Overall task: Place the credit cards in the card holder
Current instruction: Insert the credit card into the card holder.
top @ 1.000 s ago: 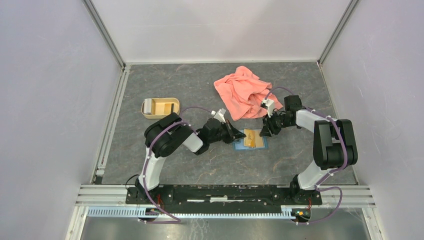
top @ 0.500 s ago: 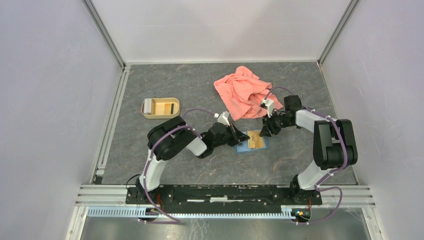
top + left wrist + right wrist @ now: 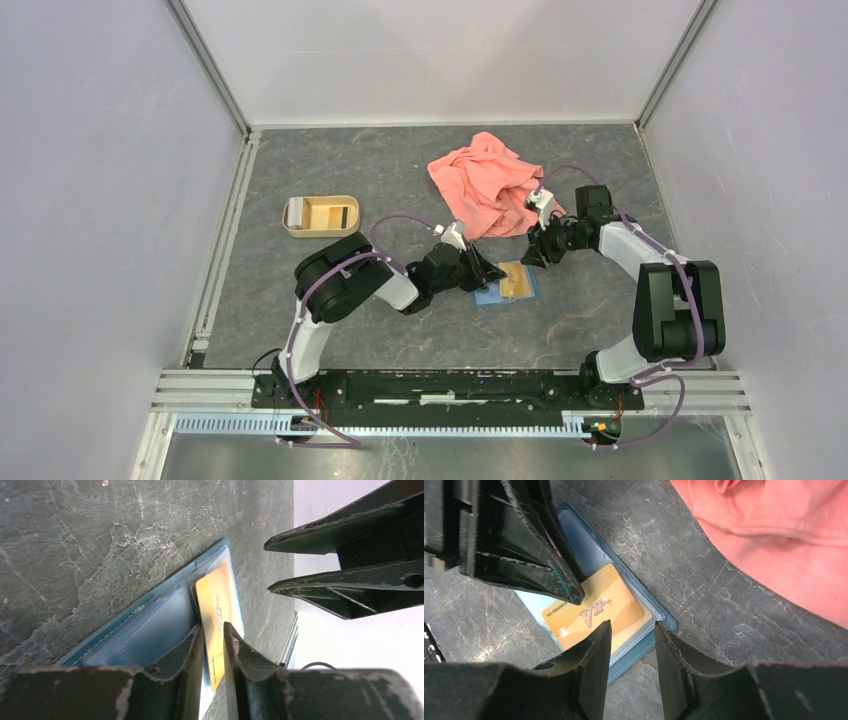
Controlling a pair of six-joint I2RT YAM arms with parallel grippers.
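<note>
- Top external view: the left gripper [image 3: 489, 268] has moved farther right since a second ago. Its tips now sit on the card holder [image 3: 488, 296].
- The card holder lies open on the table [image 3: 350, 160], turned slightly from before. An orange credit card [image 3: 517, 281] rests flat on its right half, a little farther right than earlier.
- Left wrist view: the left fingers are drawn almost together. The card's edge shows in the thin slit between them.
- The right gripper [image 3: 533, 254] has risen slightly. It is narrowly parted and pinches nothing, hovering above the card's far end.
- The pink cloth [image 3: 485, 180] and the tan tray [image 3: 320, 235] are unmoved.
</note>
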